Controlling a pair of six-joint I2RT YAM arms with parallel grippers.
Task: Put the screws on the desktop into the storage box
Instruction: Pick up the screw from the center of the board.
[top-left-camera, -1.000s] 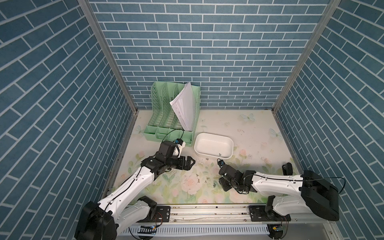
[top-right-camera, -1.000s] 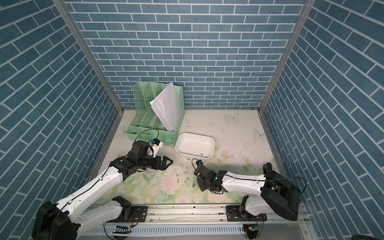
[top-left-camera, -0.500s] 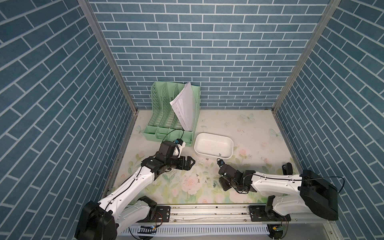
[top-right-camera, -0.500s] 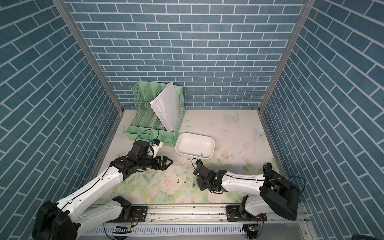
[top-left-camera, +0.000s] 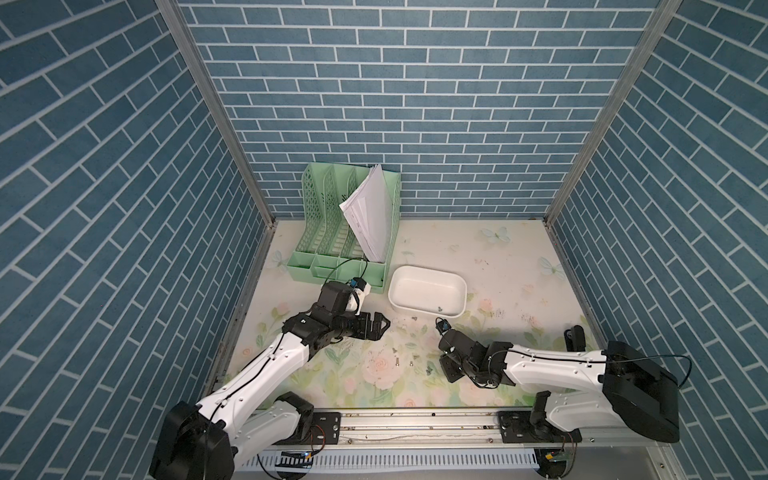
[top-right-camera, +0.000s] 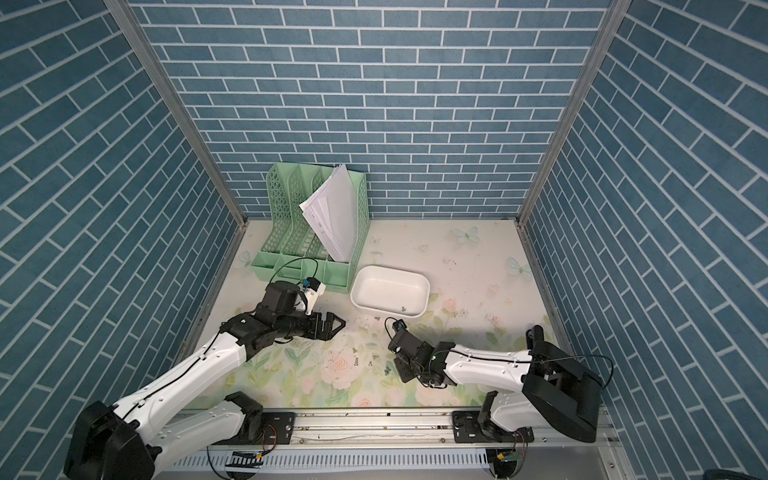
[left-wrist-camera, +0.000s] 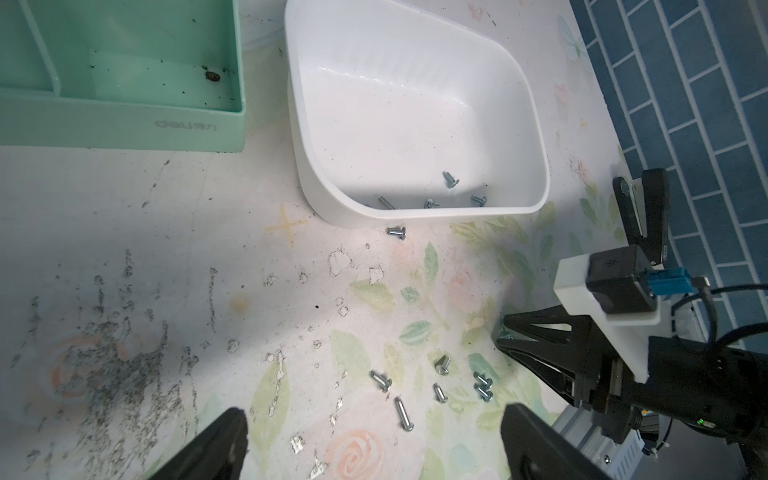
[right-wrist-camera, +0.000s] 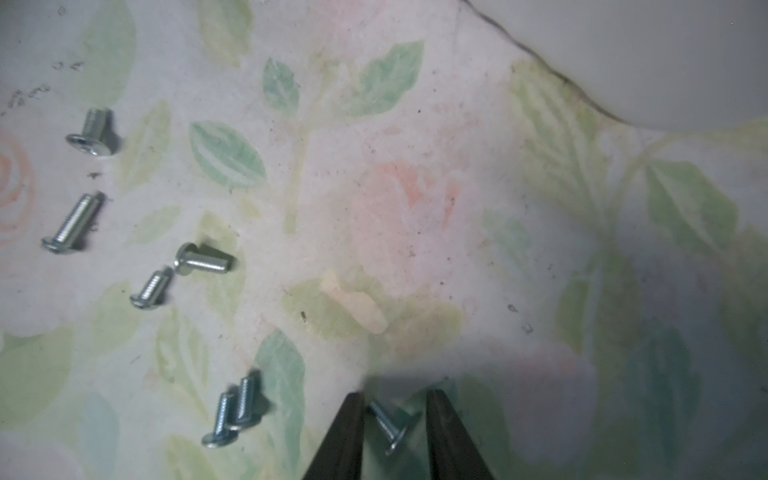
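My right end effector (right-wrist-camera: 395, 409) is down at the desk (top-left-camera: 498, 257), near the middle of the front edge. Its jaws are narrowly parted and straddle one screw (right-wrist-camera: 388, 428). I see a sliver of gap on each side, so I'm not clamped on it. That screw lies flat on the floral print.

Six more loose screws (right-wrist-camera: 199, 262) are scattered just beside it, toward the desk's left edge. Two of them lie touching, side by side. All are small silver machine screws with round heads.

My left end effector (top-left-camera: 382, 331) hovers left of centre, jaws spread wide with nothing between them.

The storage box (top-left-camera: 426, 291) sits mid-desk, slightly toward the back. It is just beside the front right corner of the mint-green file rack (top-left-camera: 332, 249). The rack stands toward the back left corner, with white papers (top-left-camera: 370, 216) leaning in its rightmost slot.

At least four screws are in the box, bunched along its front wall. One stray screw (left-wrist-camera: 397, 232) lies on the desk just outside that wall. I can't tell if it touches the box.
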